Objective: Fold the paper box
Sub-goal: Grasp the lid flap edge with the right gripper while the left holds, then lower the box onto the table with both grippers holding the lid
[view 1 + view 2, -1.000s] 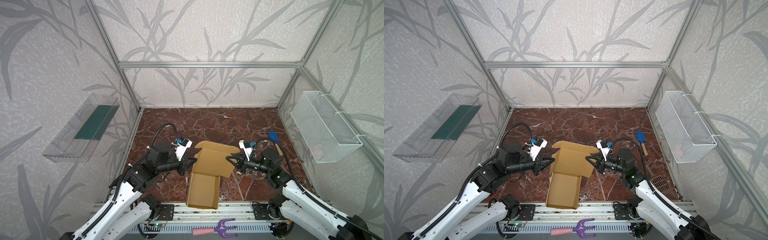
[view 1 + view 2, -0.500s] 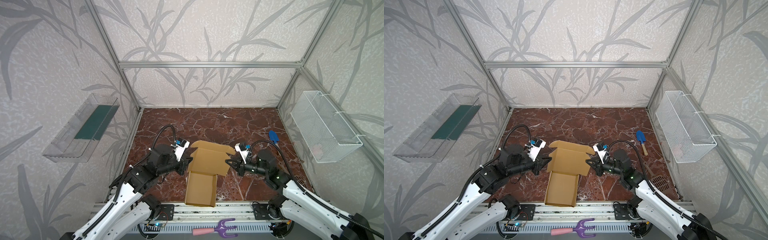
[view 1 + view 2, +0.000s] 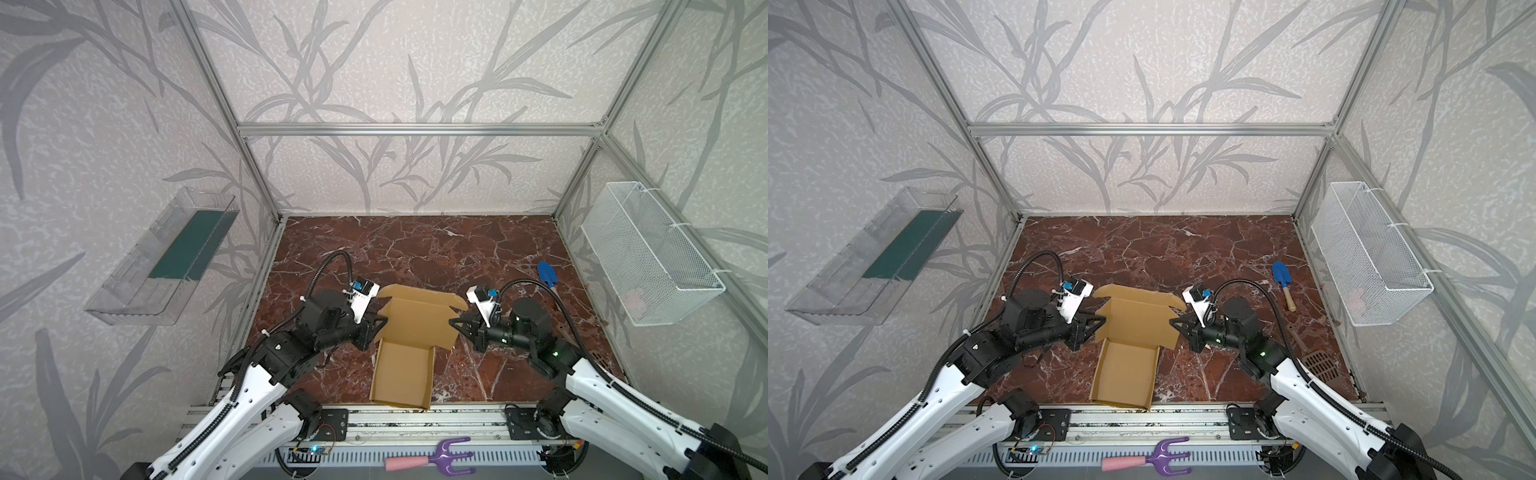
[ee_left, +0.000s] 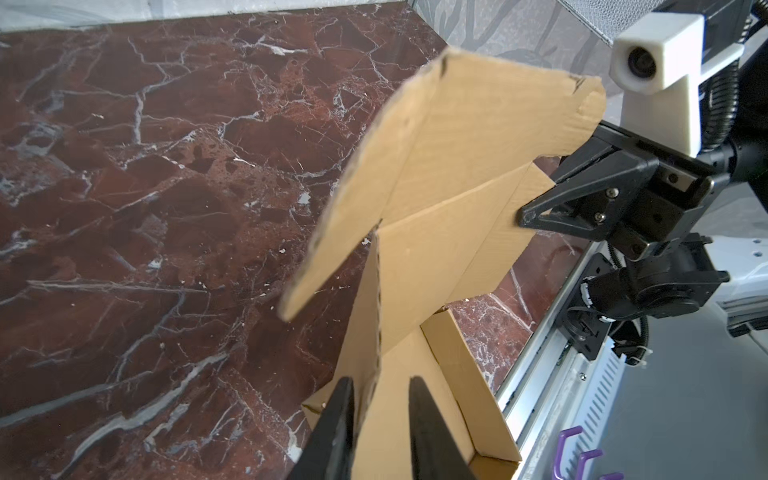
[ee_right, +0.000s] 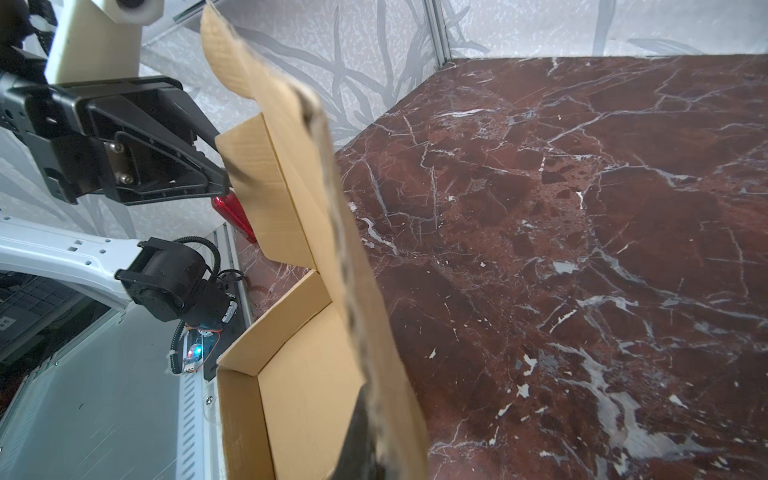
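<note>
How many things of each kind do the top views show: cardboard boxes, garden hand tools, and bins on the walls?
Cardboard boxes: 1 (paper box)
Garden hand tools: 3 (blue trowel, purple fork, brown slotted scoop)
Wall bins: 2 (clear tray, white wire basket)
Total: 6
</note>
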